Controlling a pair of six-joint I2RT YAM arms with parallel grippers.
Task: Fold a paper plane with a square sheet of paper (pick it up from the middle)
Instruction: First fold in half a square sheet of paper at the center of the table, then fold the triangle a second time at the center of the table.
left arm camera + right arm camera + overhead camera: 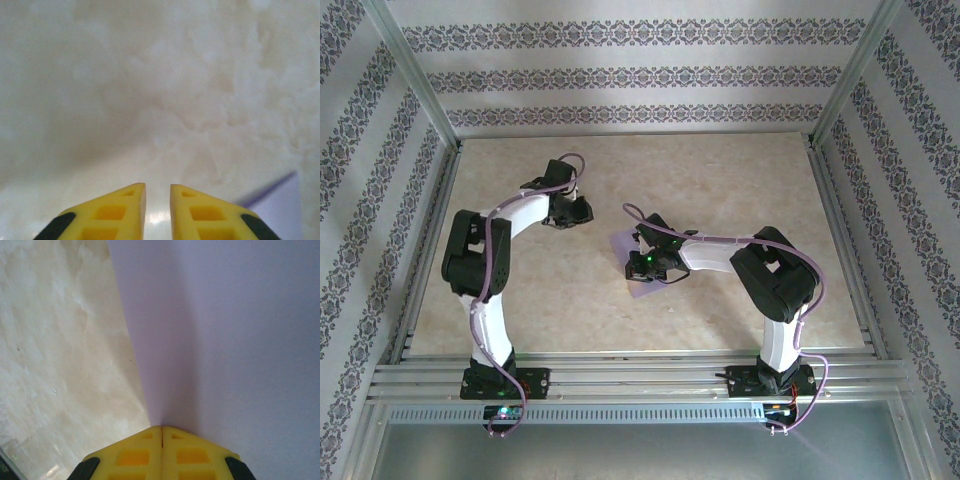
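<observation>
square sheet of paper (pixel 620 245): pale lavender, matte, plain, no crease lines visible. Lies around mid-table (pixel 740 170), slightly right of centre, a little skewed to the table edges. Its middle is hidden from above. Right wrist view: long edge runs diagonally down into the right gripper (pixel 162 430), jaws closed on the sheet there, shaded band alongside that edge. Left wrist view catches one blurred corner.
</observation>
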